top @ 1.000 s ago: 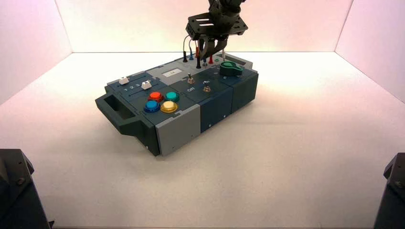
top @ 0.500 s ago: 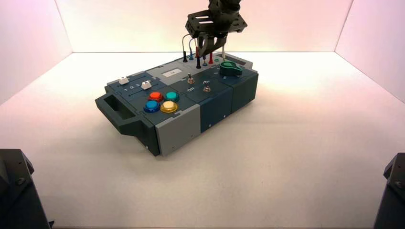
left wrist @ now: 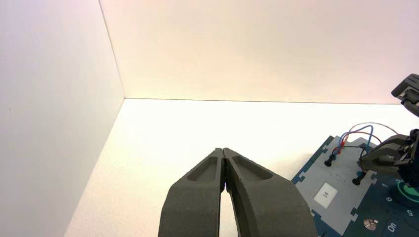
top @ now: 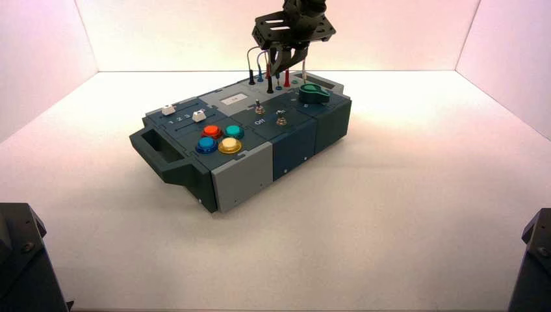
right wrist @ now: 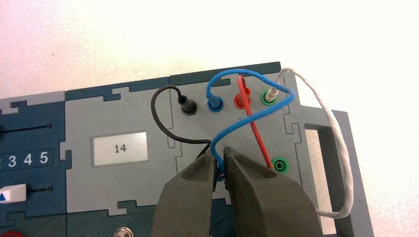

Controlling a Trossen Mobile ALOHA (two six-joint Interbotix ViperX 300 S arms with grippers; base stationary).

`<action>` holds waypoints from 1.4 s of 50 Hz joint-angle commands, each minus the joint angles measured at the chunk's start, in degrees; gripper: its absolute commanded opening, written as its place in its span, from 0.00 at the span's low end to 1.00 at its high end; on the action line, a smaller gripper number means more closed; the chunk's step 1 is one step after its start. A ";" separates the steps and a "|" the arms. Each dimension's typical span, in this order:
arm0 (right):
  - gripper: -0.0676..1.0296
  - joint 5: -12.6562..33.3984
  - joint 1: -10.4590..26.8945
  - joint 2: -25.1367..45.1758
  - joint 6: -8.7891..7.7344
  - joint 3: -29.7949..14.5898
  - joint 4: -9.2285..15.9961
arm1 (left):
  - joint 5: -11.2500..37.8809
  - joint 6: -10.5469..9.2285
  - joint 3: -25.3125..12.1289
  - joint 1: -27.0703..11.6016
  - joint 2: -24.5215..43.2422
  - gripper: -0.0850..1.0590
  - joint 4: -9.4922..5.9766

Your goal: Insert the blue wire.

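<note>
The blue wire [right wrist: 236,124] arches over the grey panel at the box's [top: 242,170] far end. One blue plug [right wrist: 215,103] sits in the back row of sockets, between the black plug and the red one. The other end runs down between the fingers of my right gripper [right wrist: 221,158], which is shut on its blue plug [right wrist: 220,171]. That plug's tip is hidden under the fingers. In the high view the right gripper [top: 286,67] hangs over the far end of the box. My left gripper [left wrist: 224,150] is shut on nothing, parked off to the left.
A black wire [right wrist: 160,116], a red wire [right wrist: 257,131] and a white cord [right wrist: 341,148] loop over the same panel, beside an open green socket [right wrist: 280,164]. A small display [right wrist: 120,148] reads 14. A green knob [top: 314,94], two toggle switches and several coloured buttons [top: 221,138] lie nearer me.
The right gripper has risen a little over the far end of the box, still shut on the blue plug. The left arm has not moved.
</note>
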 commanded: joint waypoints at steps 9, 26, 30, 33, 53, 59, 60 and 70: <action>0.04 -0.44 -0.35 -1.32 -0.09 -1.67 -0.18 | -0.70 0.18 -1.85 0.79 0.35 0.05 0.09; 0.04 -0.44 -0.35 -0.88 -0.09 -1.76 -0.09 | -0.70 0.18 -1.85 0.70 0.35 0.05 0.09; 0.04 -0.44 -0.35 -0.79 -0.09 -1.76 0.00 | -0.70 0.18 -1.93 0.79 0.35 0.05 0.09; 0.04 -0.44 -0.35 -0.70 -0.09 -1.76 0.00 | -0.79 0.18 -1.93 0.70 0.35 0.05 0.09; 0.04 -0.44 -0.35 -0.26 -0.09 -2.02 0.00 | -0.70 0.09 -1.93 0.79 0.35 0.05 0.18; 0.04 -0.35 -0.35 -0.26 -0.09 -2.46 0.00 | -0.70 0.18 -1.93 0.70 0.35 0.05 0.18; 0.04 -0.35 -0.35 -0.26 -0.09 -2.64 0.00 | -0.70 0.18 -1.93 0.70 0.35 0.05 0.18; 0.04 -0.18 -0.35 -0.18 -0.09 -2.90 0.09 | -0.79 0.18 -1.85 0.70 0.26 0.05 0.18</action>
